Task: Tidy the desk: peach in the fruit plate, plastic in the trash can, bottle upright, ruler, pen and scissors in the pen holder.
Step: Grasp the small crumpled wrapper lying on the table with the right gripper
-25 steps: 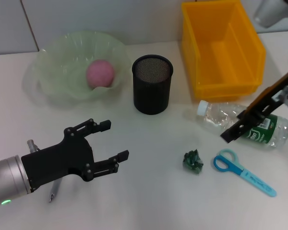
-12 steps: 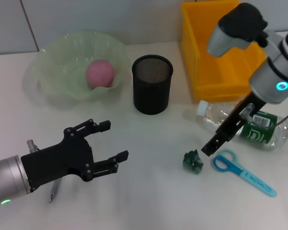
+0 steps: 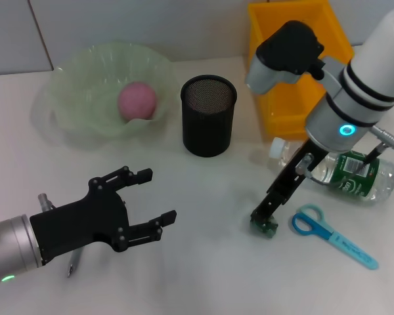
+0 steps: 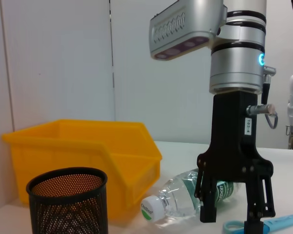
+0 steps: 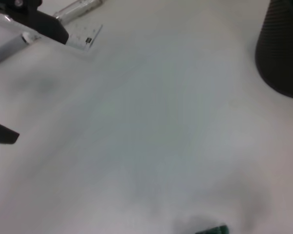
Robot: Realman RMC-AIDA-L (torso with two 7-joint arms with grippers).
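Note:
A crumpled green plastic scrap lies on the table; its edge shows in the right wrist view. My right gripper is open and sits right above it, fingers spread in the left wrist view. A pink peach rests in the pale green fruit plate. A clear bottle with a green label lies on its side. Blue scissors lie to the right of the scrap. A pen pokes out under my left arm; a ruler shows in the right wrist view. My left gripper is open and empty at front left.
A black mesh pen holder stands at the middle back. A yellow bin stands behind the bottle at back right. The right arm reaches over the bottle's neck. In the left wrist view the pen holder and bin stand close together.
My right arm has swung left and down from over the bottle to just above the green plastic scrap. My left arm has not moved.

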